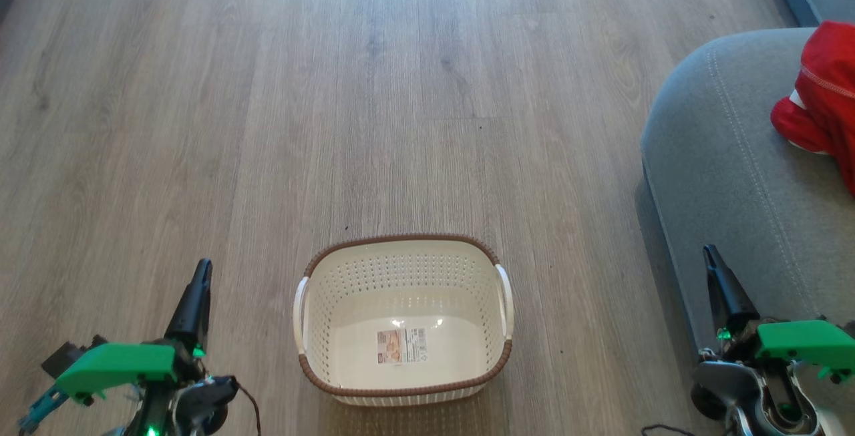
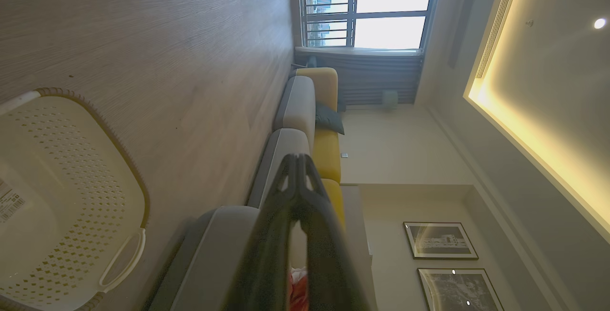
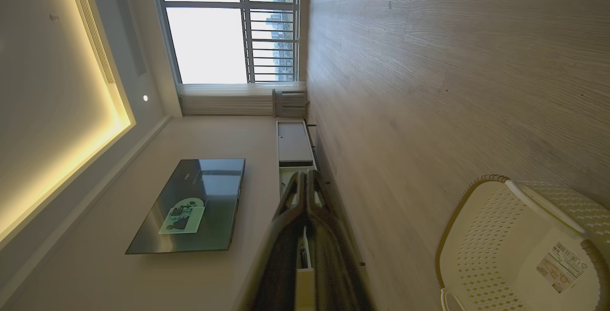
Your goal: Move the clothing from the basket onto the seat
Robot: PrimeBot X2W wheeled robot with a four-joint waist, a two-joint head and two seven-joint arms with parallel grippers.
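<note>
The red clothing (image 1: 825, 89) is cut off by the picture's edge at 2 o'clock, so only part of it shows. It is bright red with a bit of white and a pale stitched hem, all bunched up on the grey seat (image 1: 728, 169). The cream basket (image 1: 401, 276) sits at 6 o'clock. The left gripper (image 1: 202, 266) at 8 o'clock and the right gripper (image 1: 708, 249) at 4 o'clock both have their fingers pressed together, holding nothing.
</note>
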